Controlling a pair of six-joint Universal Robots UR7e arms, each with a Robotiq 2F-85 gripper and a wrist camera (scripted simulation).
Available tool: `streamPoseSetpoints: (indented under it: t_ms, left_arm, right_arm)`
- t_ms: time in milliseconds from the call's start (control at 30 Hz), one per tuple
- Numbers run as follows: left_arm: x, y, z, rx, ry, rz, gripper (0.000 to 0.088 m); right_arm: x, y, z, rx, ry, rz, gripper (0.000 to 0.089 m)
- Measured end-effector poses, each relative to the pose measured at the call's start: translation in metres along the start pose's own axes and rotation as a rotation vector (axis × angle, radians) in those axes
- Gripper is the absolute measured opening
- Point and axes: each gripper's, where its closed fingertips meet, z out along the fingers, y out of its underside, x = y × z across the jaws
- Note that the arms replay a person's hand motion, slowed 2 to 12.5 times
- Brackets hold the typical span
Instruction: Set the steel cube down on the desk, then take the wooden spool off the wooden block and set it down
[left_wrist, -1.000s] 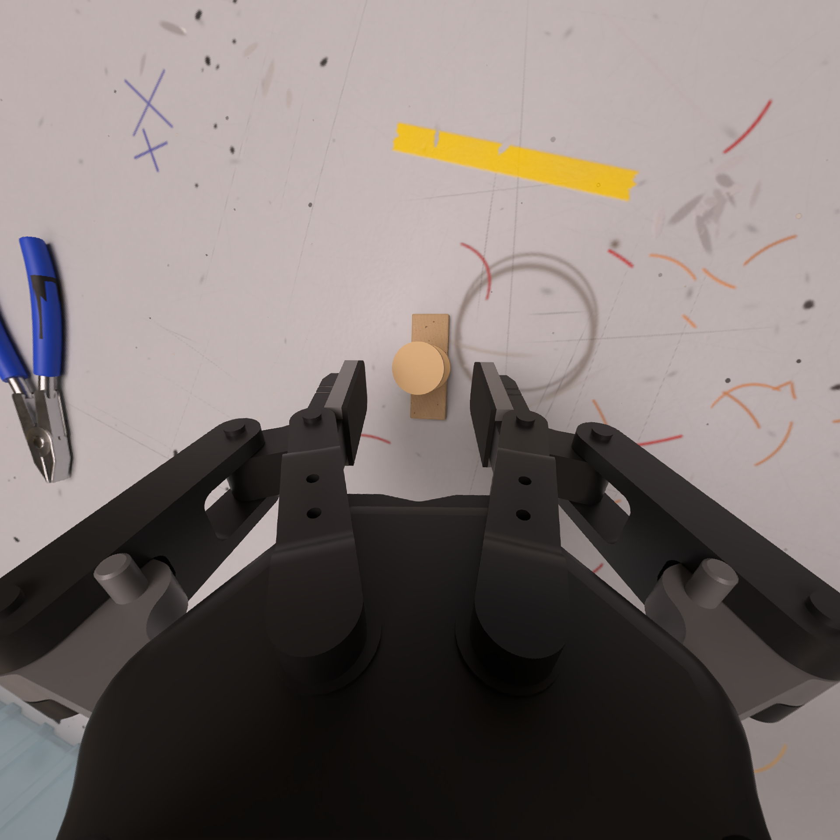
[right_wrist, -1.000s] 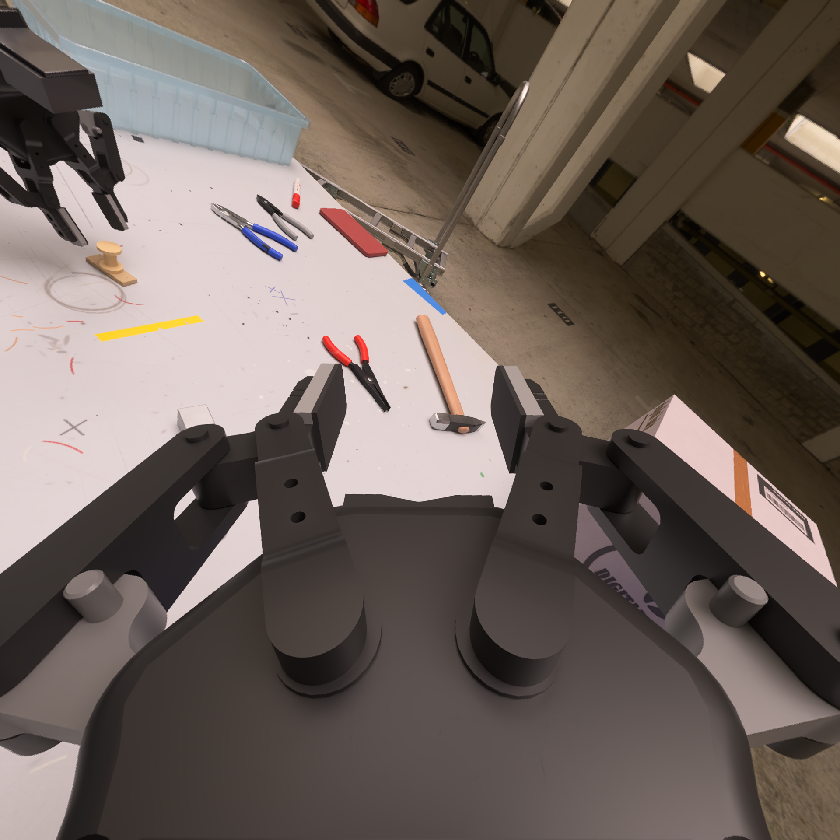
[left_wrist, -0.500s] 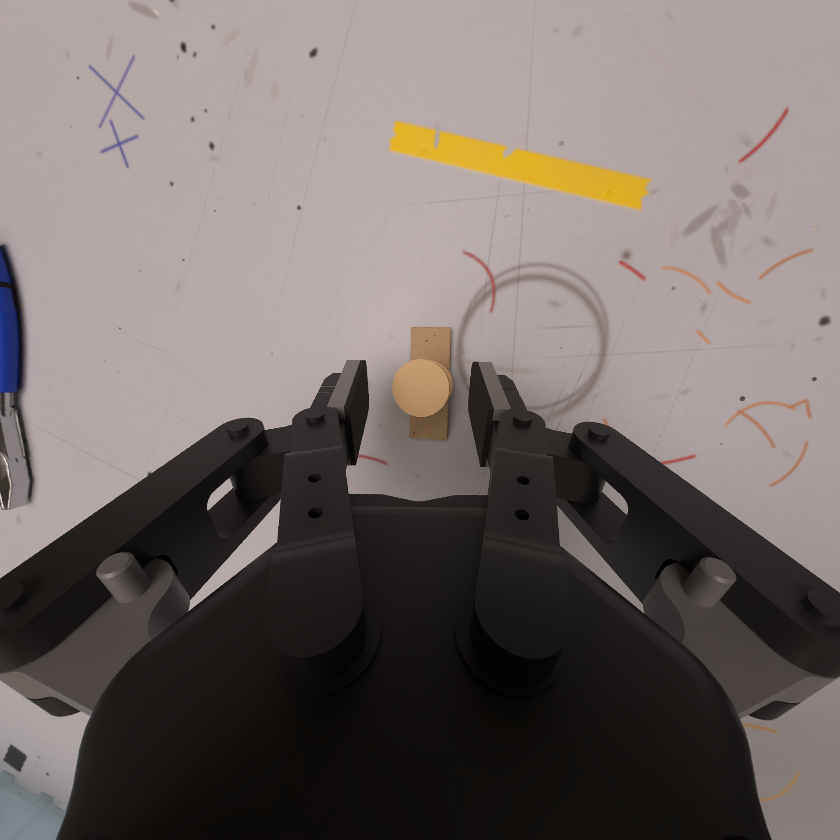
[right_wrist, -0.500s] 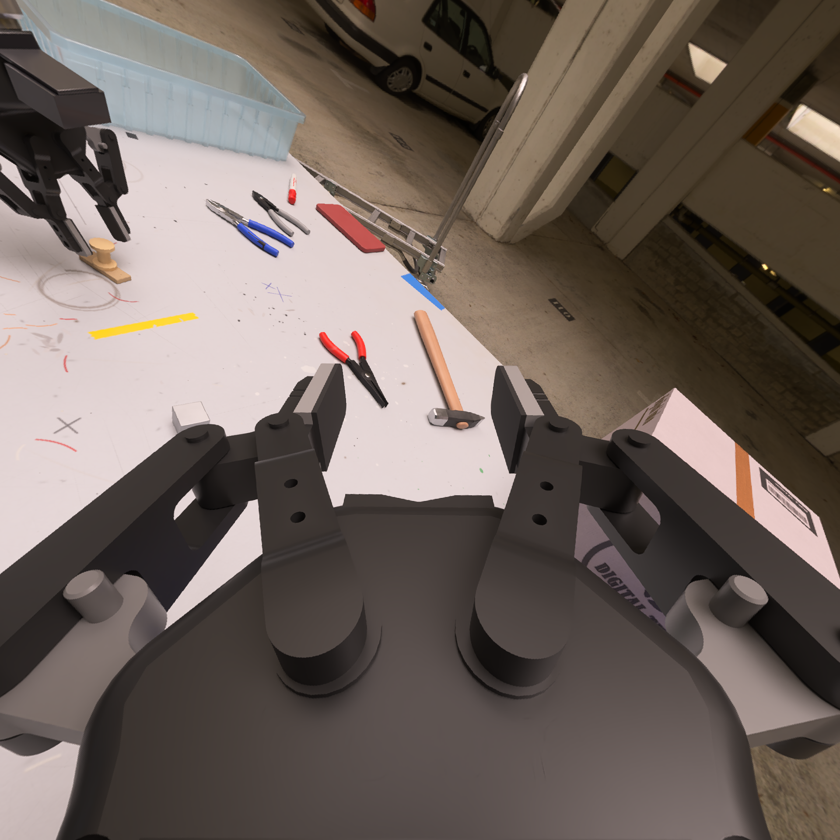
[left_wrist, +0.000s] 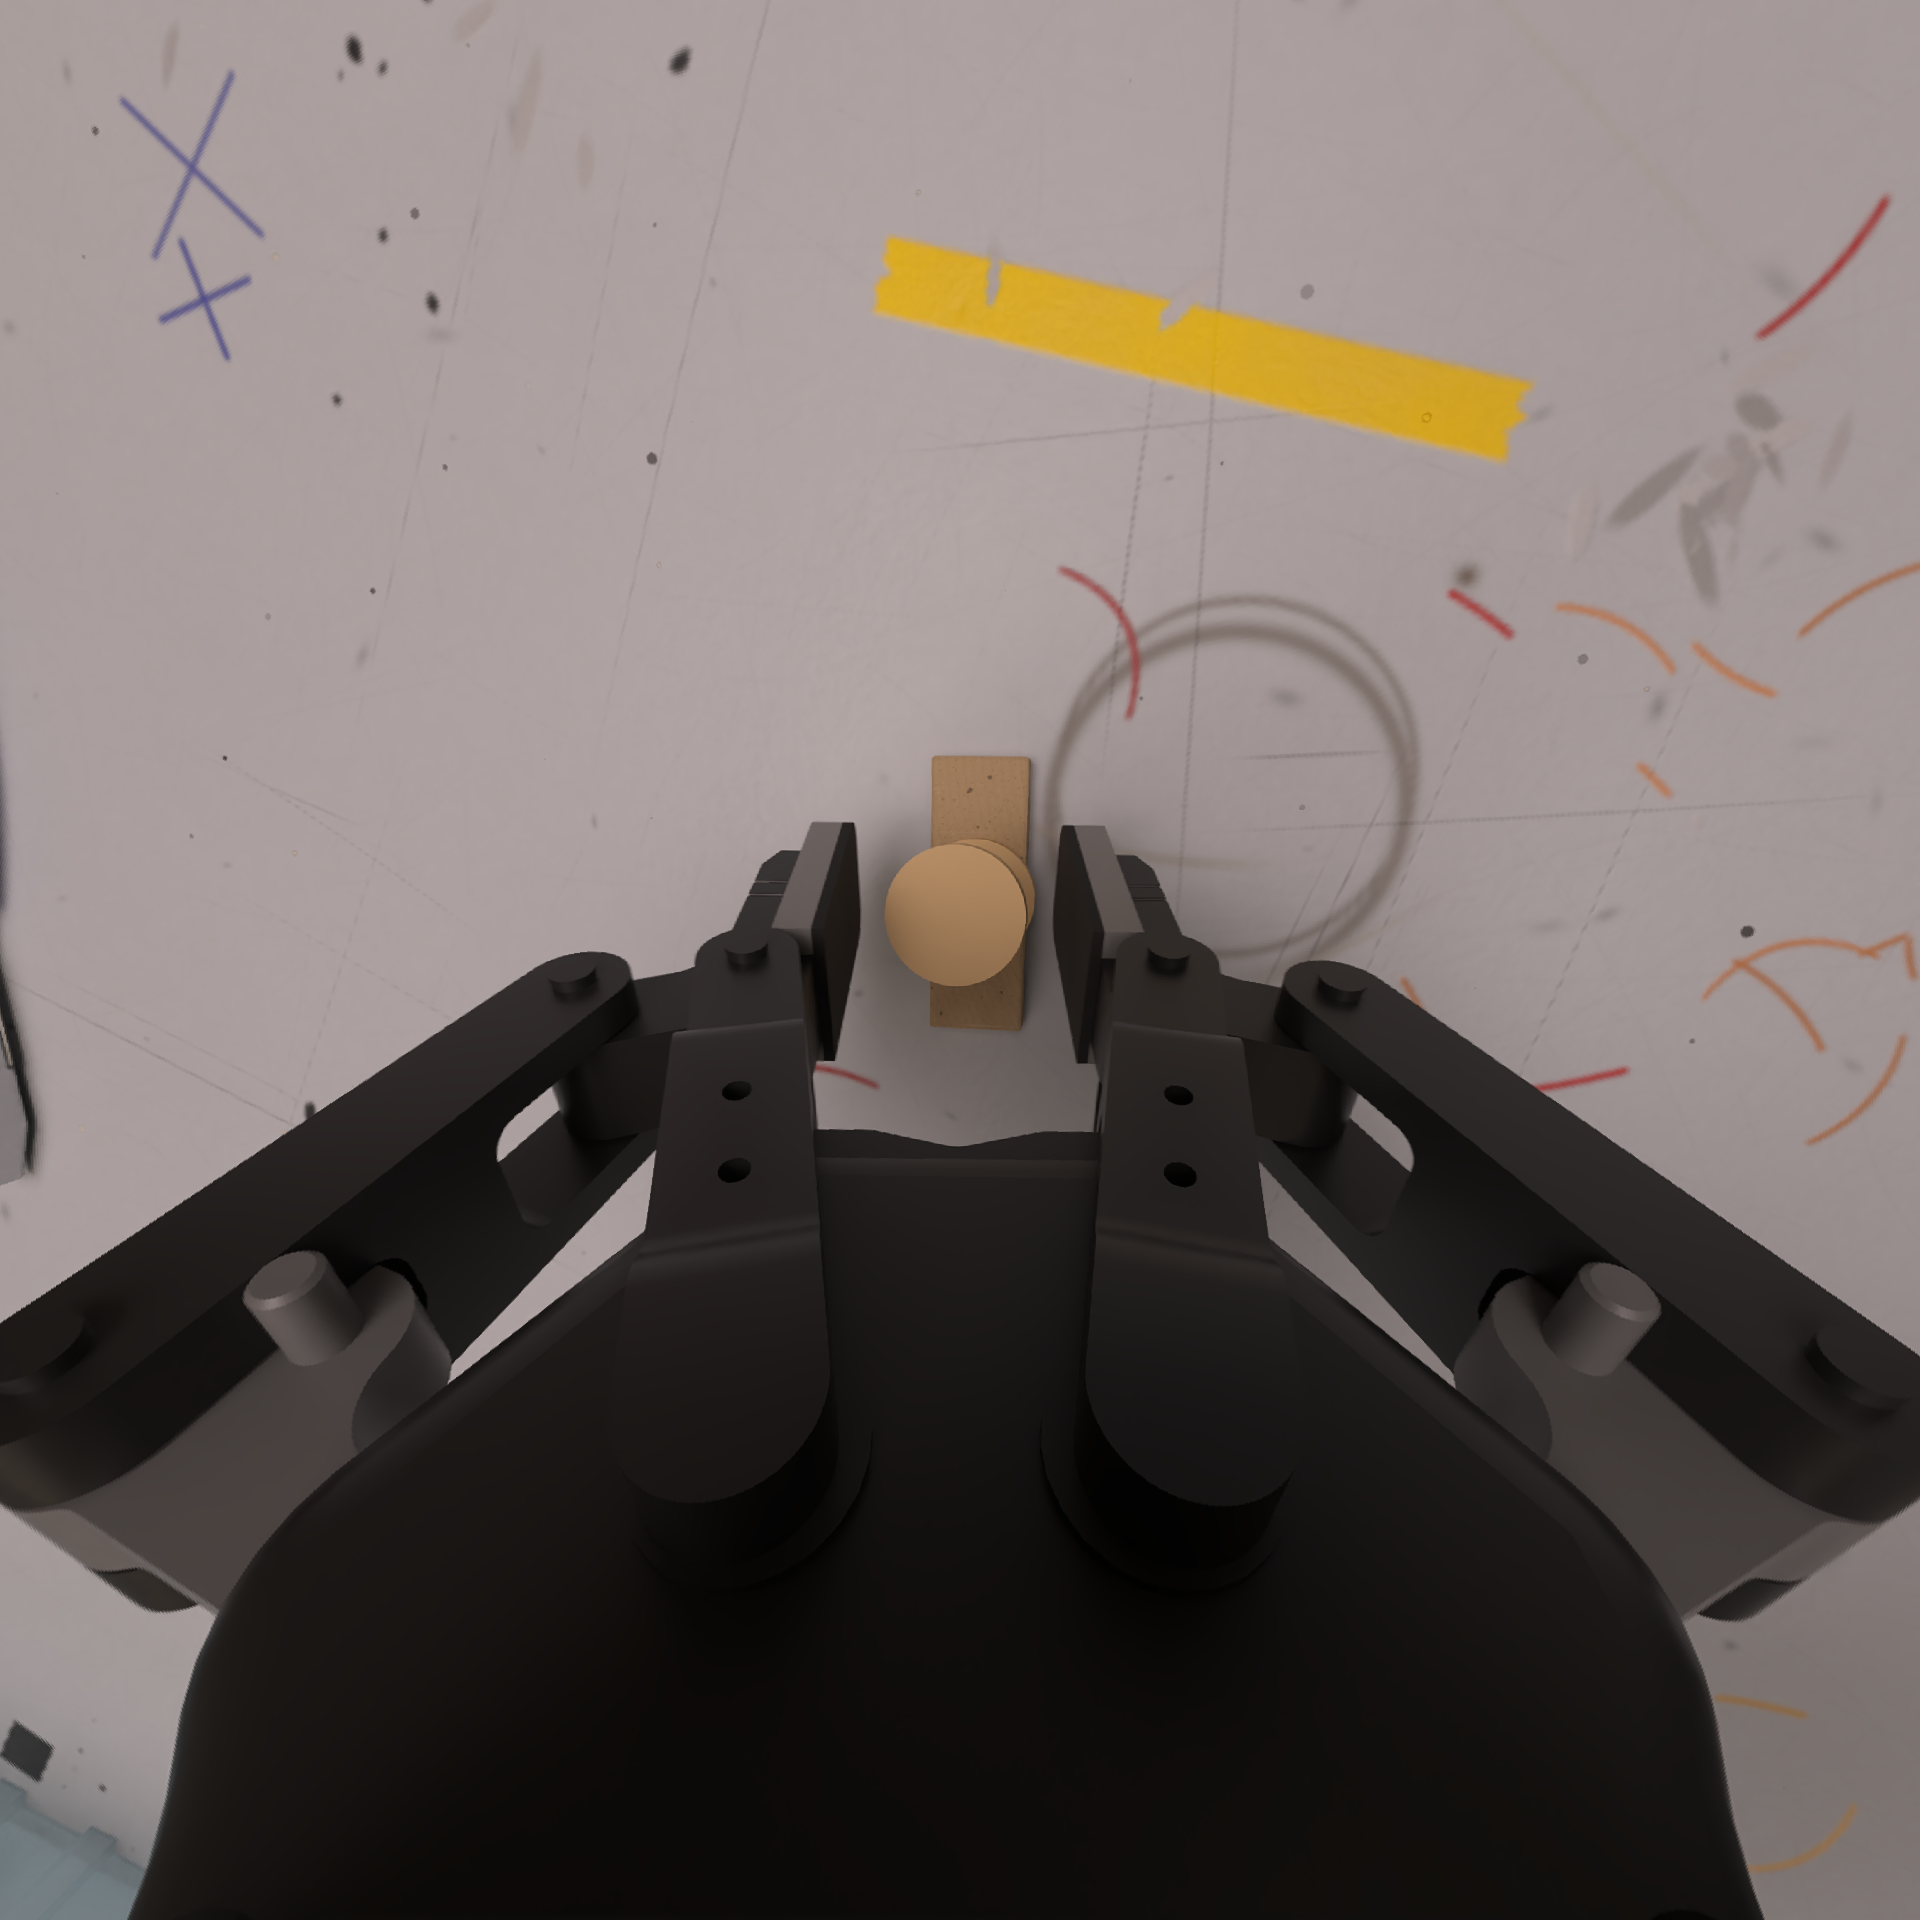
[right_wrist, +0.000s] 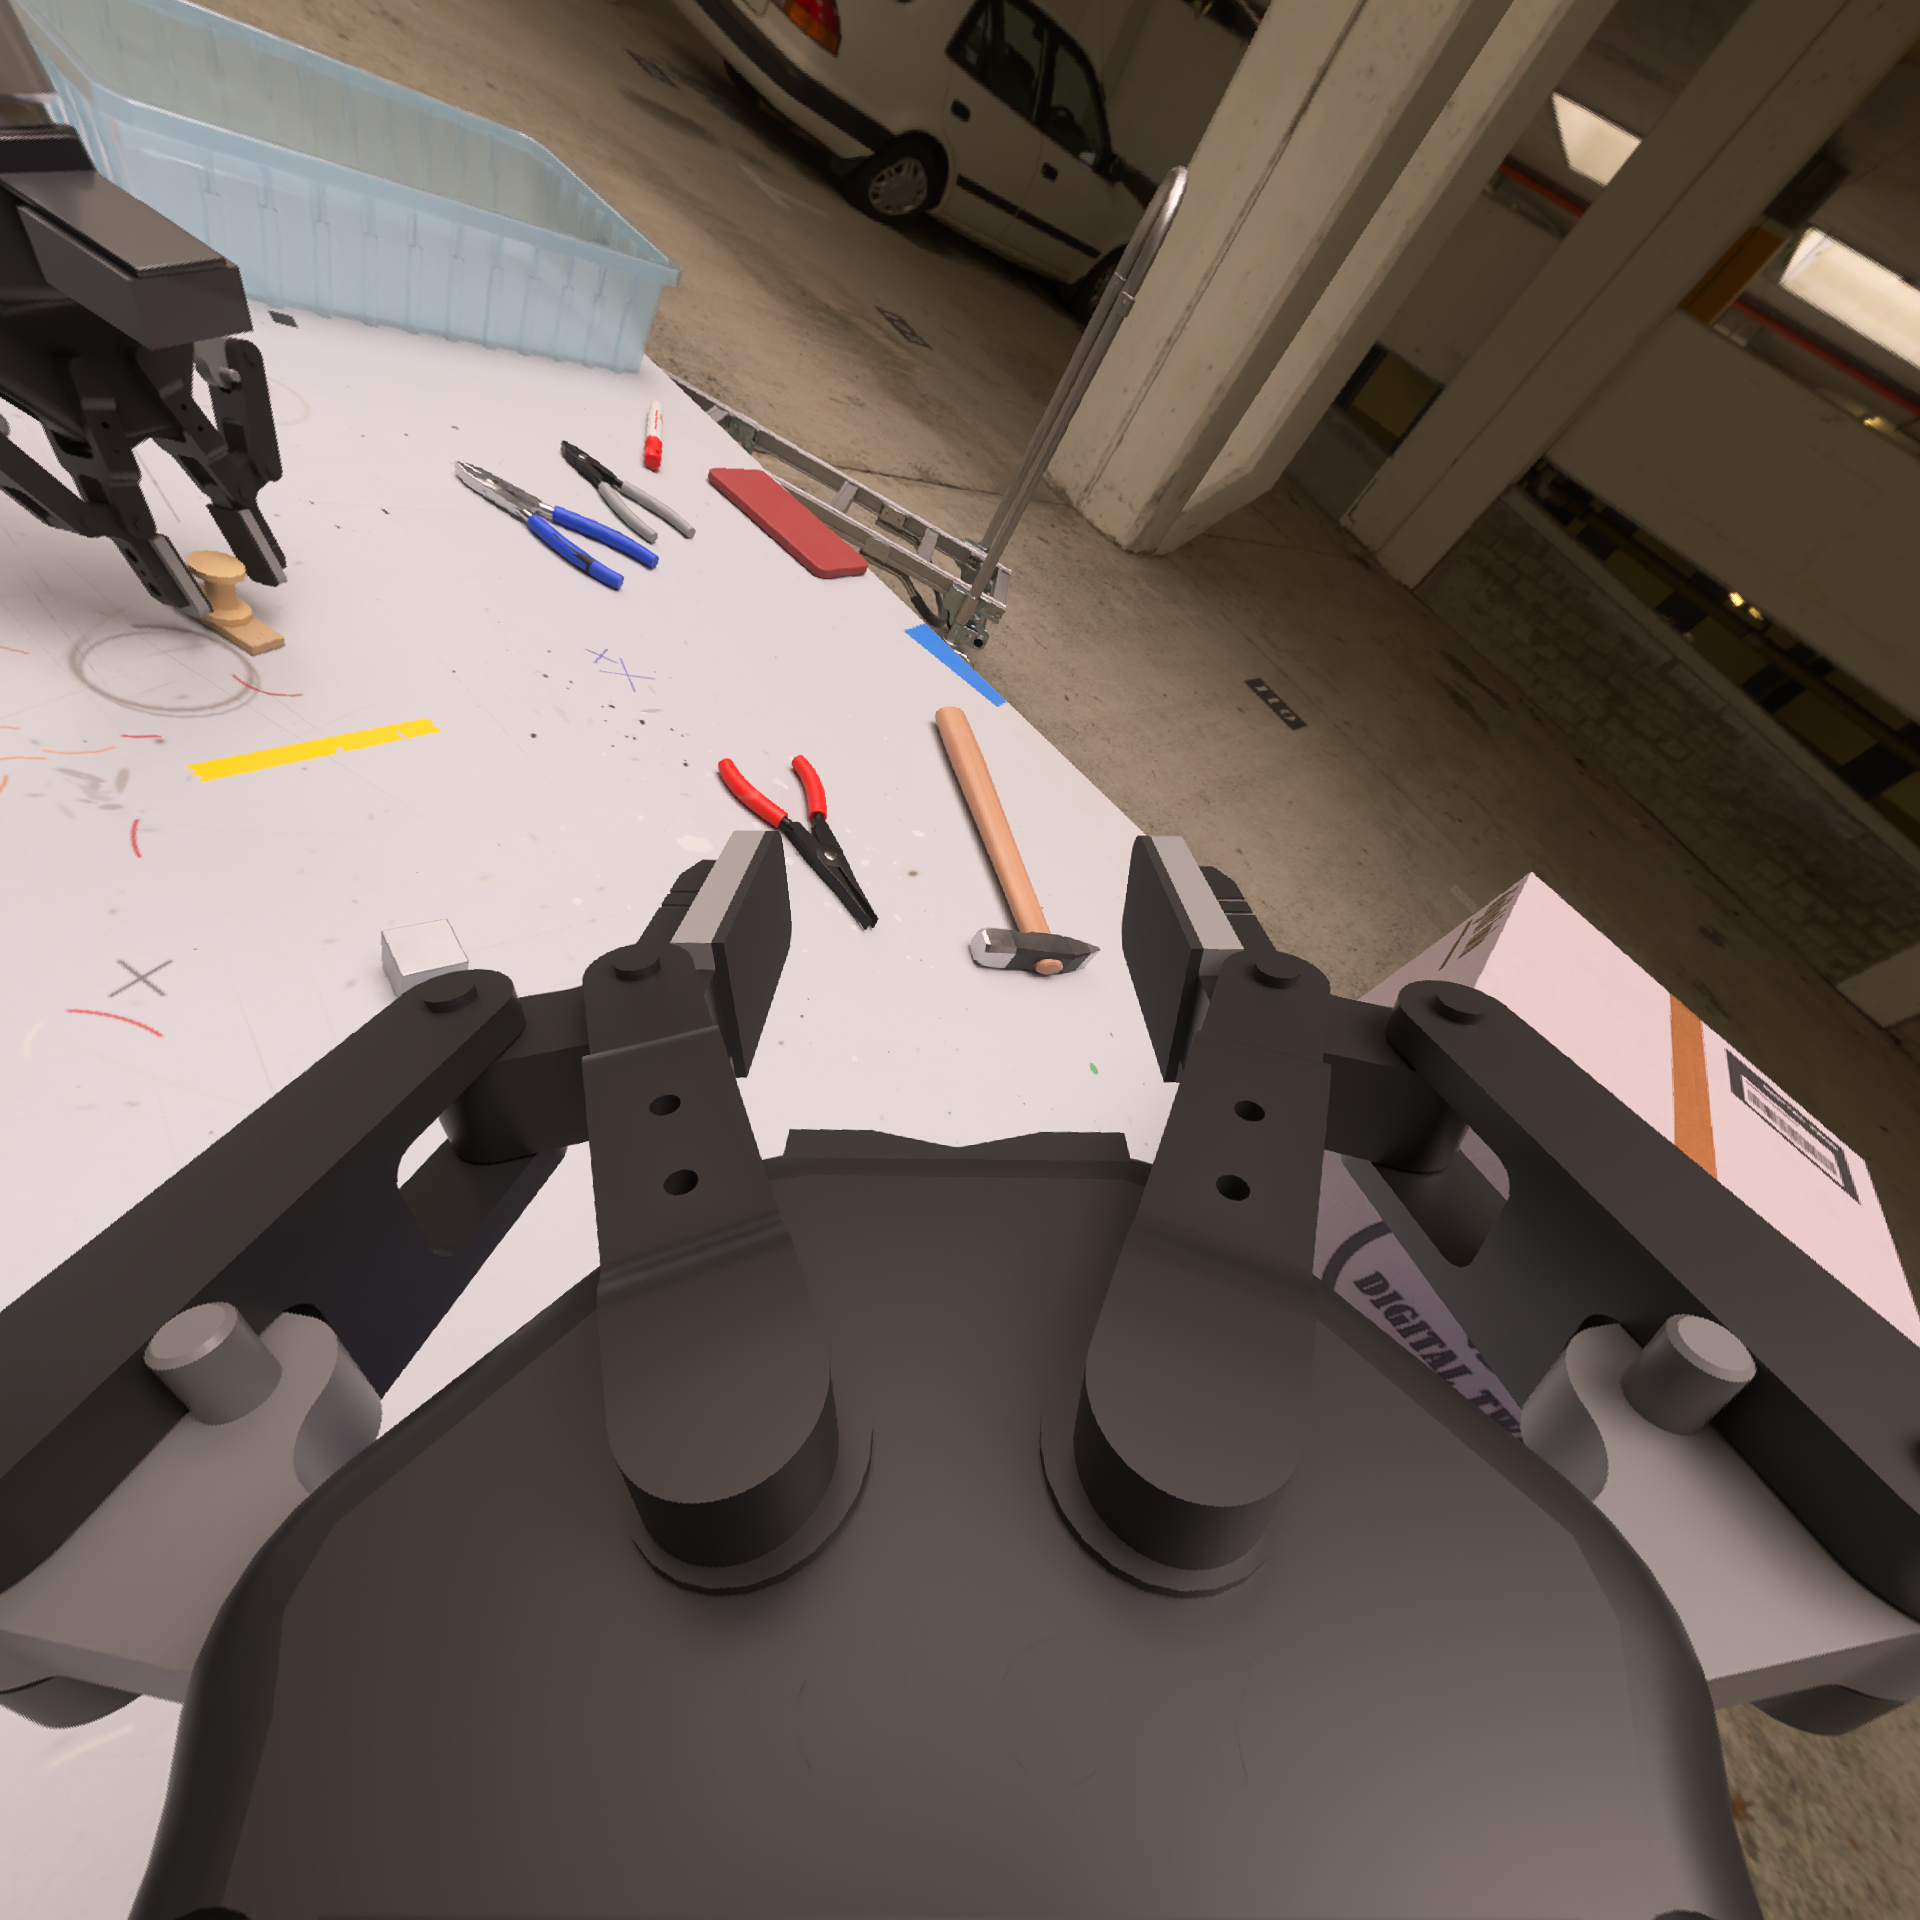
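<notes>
Wooden spool (left_wrist: 956, 914) on wooden block (left_wrist: 980, 795) — between left claw (left_wrist: 957, 925) fingers, untouched

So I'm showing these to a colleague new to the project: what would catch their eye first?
Probably the left hand, open, straddling the wooden spool, which stands on the wooden block near a yellow tape strip. Next, the steel cube sitting alone on the desk, left of the open, empty right hand.

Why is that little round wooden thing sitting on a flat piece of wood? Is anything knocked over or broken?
Nothing looks broken or tipped. The round wooden spool stands upright on the flat wooden block, and the small shiny steel cube sits flat on the white desk.
</notes>
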Motion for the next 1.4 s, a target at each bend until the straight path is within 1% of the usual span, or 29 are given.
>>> streamPoseSetpoints:
  t_ms: [67, 133, 333, 500, 633, 767, 867, 1000, 1067, 1167, 1233, 1300, 1400]
  left_arm:
    - [0.001, 0.000, 0.000, -0.004, 0.002, 0.002, 0.0294]
    - [0.001, 0.001, 0.000, -0.008, 0.000, 0.004, 0.0224]
    - [-0.001, 0.004, -0.005, -0.017, -0.023, 0.014, 0.0224]
    - [-0.005, 0.005, -0.017, -0.009, -0.059, 0.024, 0.0224]
    - [-0.011, 0.002, -0.034, 0.013, -0.116, 0.036, 0.0224]
    - [-0.018, -0.007, -0.061, 0.048, -0.184, 0.051, 0.0224]
    - [-0.021, -0.023, -0.086, 0.097, -0.230, 0.068, 0.0224]
    - [-0.019, -0.058, -0.124, 0.209, -0.284, 0.102, 0.0224]
    - [-0.012, -0.079, -0.141, 0.276, -0.288, 0.126, 0.0224]
    - [0.004, -0.111, -0.160, 0.368, -0.266, 0.163, 0.0224]
    - [0.015, -0.131, -0.168, 0.412, -0.247, 0.188, 0.0224]
    - [0.026, -0.148, -0.170, 0.438, -0.230, 0.216, 0.0224]
    - [0.043, -0.171, -0.164, 0.448, -0.203, 0.271, 0.0224]
  right_arm:
    - [0.000, 0.000, -0.001, 0.002, -0.001, 0.003, 0.0578]
    - [0.000, 0.000, -0.001, 0.004, -0.002, 0.005, 0.0578]
    - [0.001, 0.001, -0.004, 0.006, 0.002, 0.008, 0.0578]
    - [0.002, 0.001, -0.006, 0.012, 0.004, 0.012, 0.0577]
    - [0.003, 0.001, -0.008, 0.017, 0.010, 0.015, 0.0577]
    - [0.004, 0.000, -0.010, 0.022, 0.015, 0.016, 0.0577]
    - [0.005, 0.000, -0.011, 0.025, 0.019, 0.015, 0.0577]
    - [0.006, -0.001, -0.012, 0.028, 0.024, 0.015, 0.0577]
    - [0.006, -0.002, -0.012, 0.029, 0.025, 0.014, 0.0577]
    - [0.005, -0.002, -0.012, 0.028, 0.025, 0.011, 0.0577]
    - [0.004, -0.003, -0.012, 0.027, 0.024, 0.007, 0.0577]
    - [0.004, -0.003, -0.012, 0.025, 0.024, 0.003, 0.0577]
    - [0.003, -0.003, -0.012, 0.022, 0.024, -0.002, 0.0577]
